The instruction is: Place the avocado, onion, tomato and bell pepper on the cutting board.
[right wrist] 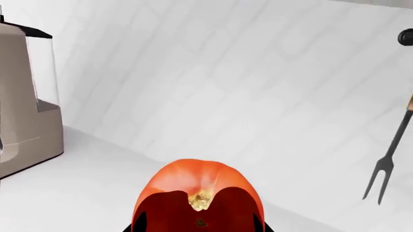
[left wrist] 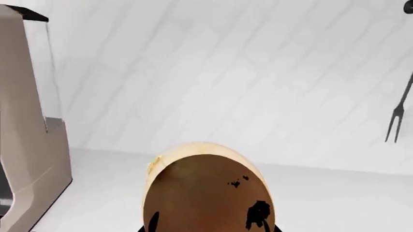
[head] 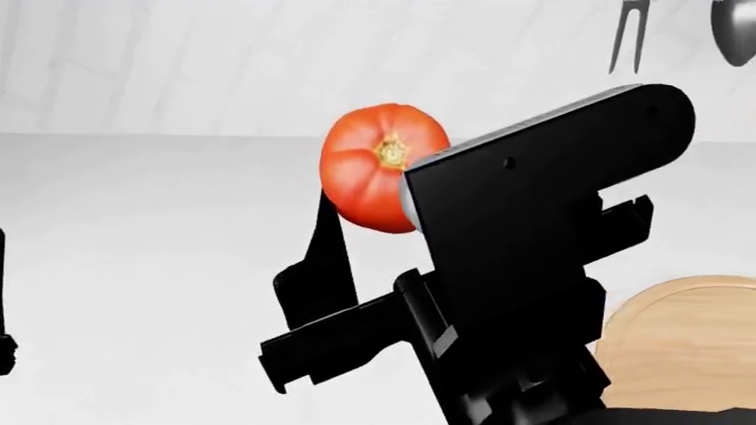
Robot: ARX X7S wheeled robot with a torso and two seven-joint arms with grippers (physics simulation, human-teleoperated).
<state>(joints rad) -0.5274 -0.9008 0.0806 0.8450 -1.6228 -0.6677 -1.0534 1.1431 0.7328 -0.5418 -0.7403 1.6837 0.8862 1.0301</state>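
Observation:
In the head view my right gripper [head: 375, 217] is raised above the counter and is shut on the bright red tomato [head: 381, 164]; one black finger [head: 328, 257] shows at the tomato's left. The right wrist view has the same tomato [right wrist: 197, 186] filling the jaws of the right gripper [right wrist: 199, 227]. In the left wrist view the tan-yellow onion [left wrist: 205, 188] sits close to the camera, with my left gripper [left wrist: 208, 229] shut on it. The round light-wood cutting board [head: 691, 341] lies at the lower right, partly behind my right arm. The avocado and the bell pepper are out of view.
A beige blender [left wrist: 29, 130] stands on the white counter by the wall; it also shows as the blender [right wrist: 26, 101] in the right wrist view. A black meat fork [right wrist: 387, 159] and another utensil [head: 732, 31] hang on the tiled wall.

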